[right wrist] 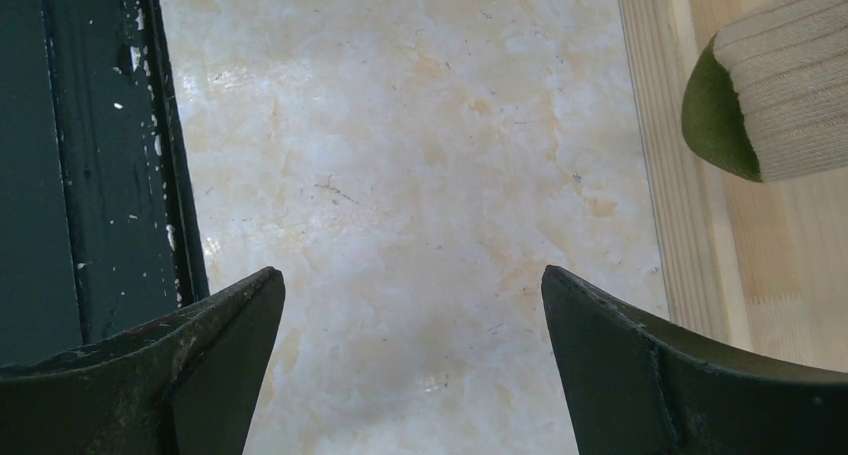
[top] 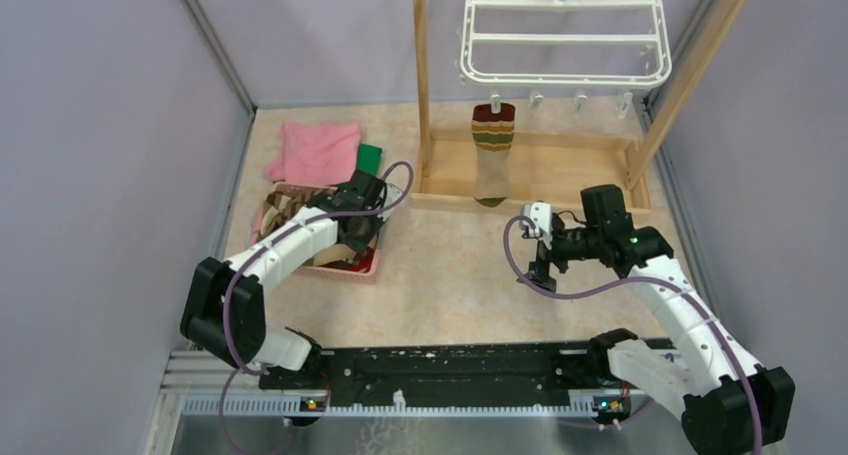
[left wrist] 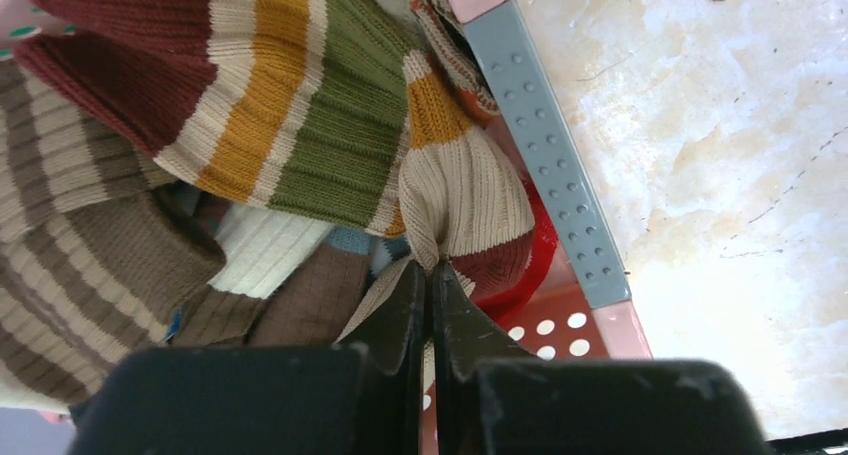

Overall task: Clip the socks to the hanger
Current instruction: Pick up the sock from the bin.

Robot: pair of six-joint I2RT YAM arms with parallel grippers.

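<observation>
The white hanger (top: pixel 563 38) hangs at the back in the wooden frame, and one banded sock (top: pixel 492 155) dangles from a clip on its front edge. More socks (top: pixel 290 210) lie heaped in the pink basket (top: pixel 350 267). My left gripper (left wrist: pixel 432 270) is down in that basket, shut on a cream fold of the red, mustard and green banded sock (left wrist: pixel 300 95). Brown-and-cream striped socks (left wrist: pixel 70 275) lie beside it. My right gripper (right wrist: pixel 412 285) stands open above bare tabletop, with the hanging sock's green toe (right wrist: pixel 715 115) at the upper right of the right wrist view.
A pink cloth (top: pixel 318 150) and a green cloth (top: pixel 369 158) lie behind the basket. The wooden frame's base (top: pixel 540 170) and posts (top: pixel 421 75) stand at the back. Grey walls close in left and right. The basket's grey rim piece (left wrist: pixel 550 165) runs just right of my left fingers.
</observation>
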